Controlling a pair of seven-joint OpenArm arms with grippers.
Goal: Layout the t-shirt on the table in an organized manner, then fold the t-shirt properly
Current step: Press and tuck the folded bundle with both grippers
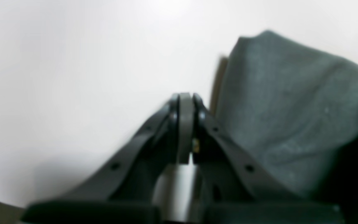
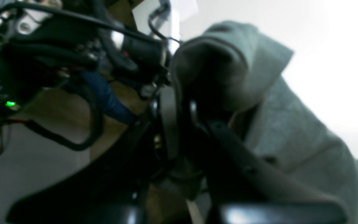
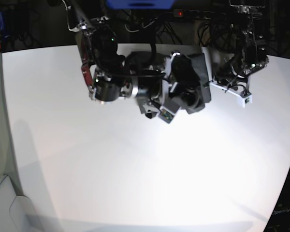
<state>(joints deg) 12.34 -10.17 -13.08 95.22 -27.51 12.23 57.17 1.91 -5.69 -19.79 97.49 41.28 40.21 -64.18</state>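
The dark grey t-shirt (image 3: 199,72) is a crumpled bundle at the far middle-right of the white table (image 3: 135,169). My right gripper (image 2: 179,102) is shut on the t-shirt (image 2: 291,140), a fold of which hoods over its fingertips. In the base view that arm reaches across from the left, with my right gripper (image 3: 189,98) buried in the bundle's front. My left gripper (image 1: 185,101) is shut with nothing between its fingers. It hovers over bare table (image 1: 73,77), with the t-shirt (image 1: 291,109) just beside it. In the base view my left gripper (image 3: 221,79) sits at the bundle's right edge.
Cables and dark electronics (image 3: 150,19) crowd the space behind the table's far edge. The other arm's body, with cables and a green light (image 2: 10,103), fills the left of the right wrist view. Both arms stand close together around the bundle.
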